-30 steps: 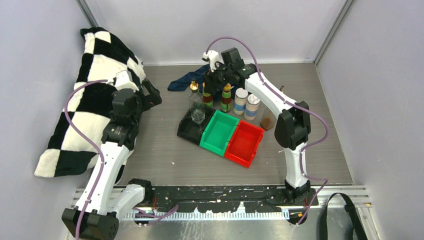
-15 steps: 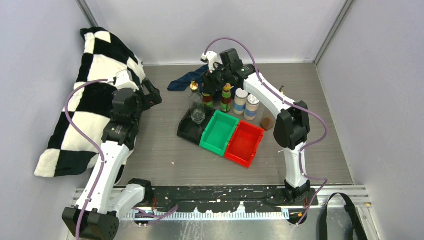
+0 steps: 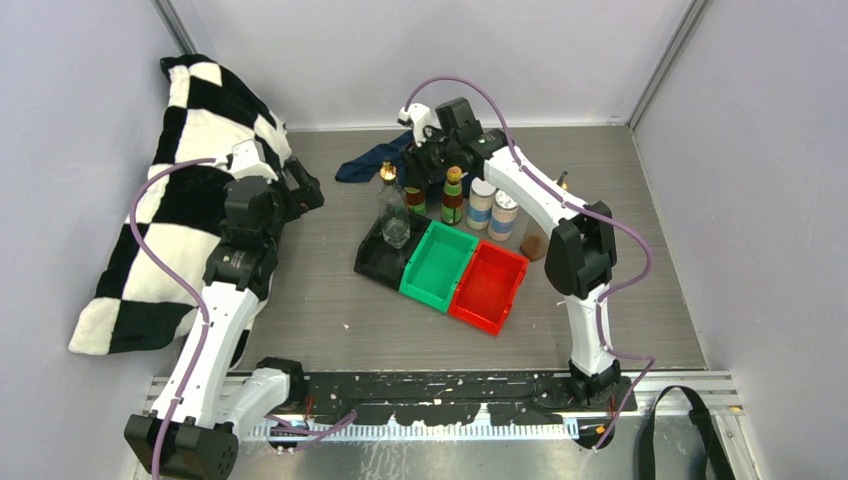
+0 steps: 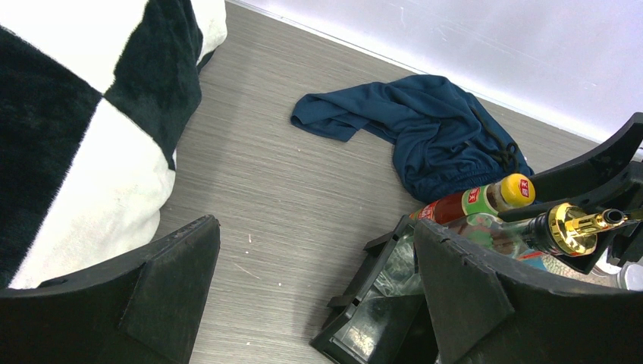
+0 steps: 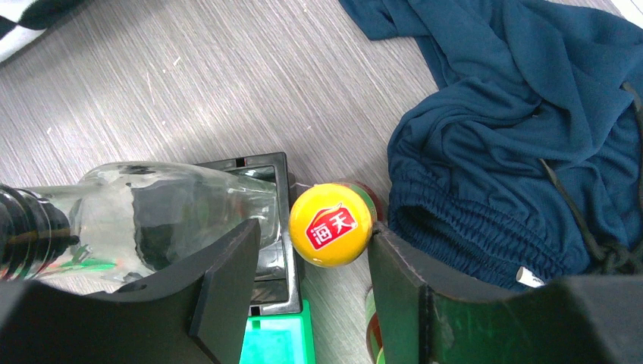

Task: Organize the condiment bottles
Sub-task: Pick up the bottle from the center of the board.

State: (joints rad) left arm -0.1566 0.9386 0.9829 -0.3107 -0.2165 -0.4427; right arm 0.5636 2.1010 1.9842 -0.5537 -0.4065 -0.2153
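Right gripper point(image 5: 311, 241) flanks yellow-capped bottle point(image 5: 331, 225) — wrist view; hidden overhead.

colours and patterns on the table point(image 3: 330, 310)
blanket point(image 3: 190, 200): black-and-white check. cloth point(image 3: 370, 160): navy. table: grey, streaked grain. black bin point(image 3: 372, 262), green bin point(image 3: 437, 266), red bin point(image 3: 490, 288). bottle cap point(image 5: 331, 224): yellow, red logo. pourer top point(image 4: 576, 226): gold. glass bottle point(image 5: 174, 205): clear. jars point(image 3: 483, 205): white caps.

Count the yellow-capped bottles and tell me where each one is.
2. One yellow-capped bottle sits between the right pincer's fingers, behind the black bin; the second bottle stands beside it, behind the green bin. The arm may hide others.
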